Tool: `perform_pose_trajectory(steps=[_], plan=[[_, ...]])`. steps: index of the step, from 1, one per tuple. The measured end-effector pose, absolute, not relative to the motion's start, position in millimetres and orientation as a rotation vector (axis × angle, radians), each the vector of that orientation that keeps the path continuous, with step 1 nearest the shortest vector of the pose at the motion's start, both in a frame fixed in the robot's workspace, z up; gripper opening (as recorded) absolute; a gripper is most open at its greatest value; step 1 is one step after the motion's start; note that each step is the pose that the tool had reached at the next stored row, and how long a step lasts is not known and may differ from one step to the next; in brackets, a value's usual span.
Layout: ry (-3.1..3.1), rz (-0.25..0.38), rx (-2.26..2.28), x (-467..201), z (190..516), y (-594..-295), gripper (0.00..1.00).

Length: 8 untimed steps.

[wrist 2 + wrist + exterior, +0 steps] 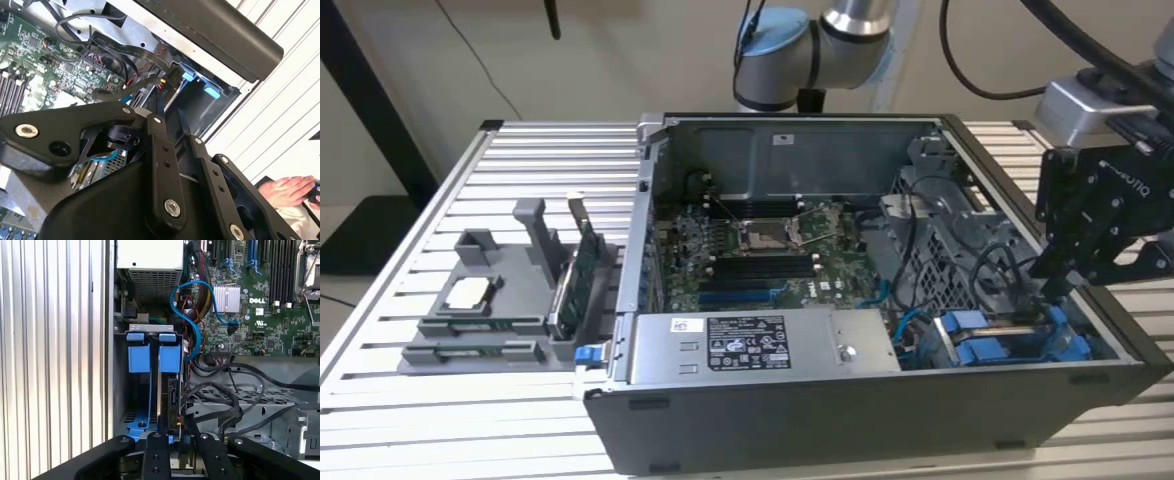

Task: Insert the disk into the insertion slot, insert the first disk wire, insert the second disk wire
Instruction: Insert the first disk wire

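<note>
Gripper: your gripper (pixel 180 439) hangs over the computer case's (pixel 854 420) drive corner; it is partly open.
Disk: the disk (pixel 169 385) stands edge-on inside the insertion slot (pixel 120 390), beside black cables (pixel 220 388).

The open case (pixel 854 440) lies on the surface (pixel 454 430). A parts holder (pixel 494 300) stands beside it, at the exterior view's left. Inside the case, the power-supply box (pixel 747 345) lies along the near wall, with the motherboard (pixel 774 250) behind it. The insertion slot (pixel 1007 335) sits at the exterior view's right of that box, against the side wall. The disk (pixel 171 390) stands on edge in the slot, with cables (pixel 225 390) beside it. The hand (pixel 1058 290) hangs over the slot.
</note>
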<state>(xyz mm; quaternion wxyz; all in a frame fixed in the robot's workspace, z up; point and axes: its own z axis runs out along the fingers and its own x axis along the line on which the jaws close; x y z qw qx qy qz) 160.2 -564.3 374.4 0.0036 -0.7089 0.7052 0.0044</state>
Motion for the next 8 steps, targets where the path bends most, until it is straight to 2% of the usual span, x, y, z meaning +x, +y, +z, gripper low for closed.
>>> perform_pose_trajectory(steps=[8], plan=[[2.211,0.013,-2.222,161.9,374.7,-564.3,0.27]])
